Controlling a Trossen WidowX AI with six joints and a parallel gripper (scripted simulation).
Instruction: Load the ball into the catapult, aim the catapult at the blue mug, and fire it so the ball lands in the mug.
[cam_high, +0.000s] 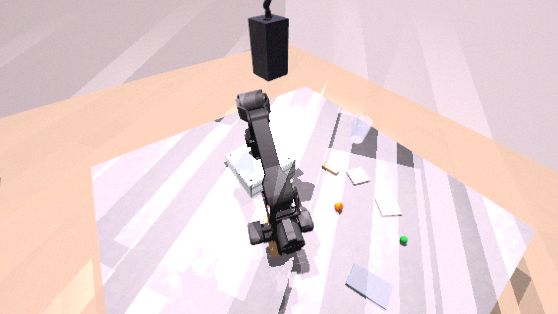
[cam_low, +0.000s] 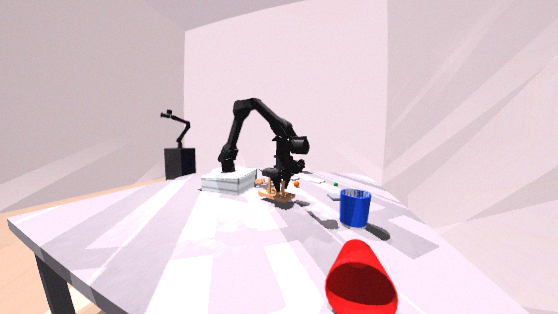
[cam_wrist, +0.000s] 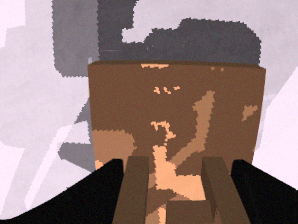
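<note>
My gripper (cam_high: 278, 241) (cam_low: 280, 185) (cam_wrist: 178, 169) is down at the table and shut on the wooden catapult (cam_high: 273, 248) (cam_low: 274, 193) (cam_wrist: 174, 106). In the wrist view its dark fingers press on both sides of the catapult's brown frame. An orange ball (cam_high: 338, 206) (cam_low: 296, 184) lies on the table a little to the side of the catapult, apart from it. The blue mug (cam_low: 355, 207) stands upright, nearer the exterior camera than the catapult. I cannot see a ball in the catapult.
A green ball (cam_high: 403, 240) (cam_low: 335, 184) lies beyond the orange one. A red cup (cam_low: 361, 281) lies on its side near the exterior camera. The arm's white base box (cam_high: 243, 173) (cam_low: 227, 181), a black box (cam_high: 269, 47) (cam_low: 179, 162), flat tiles (cam_high: 358, 175) (cam_high: 369, 286) and a small wooden stick (cam_high: 330, 169) are around.
</note>
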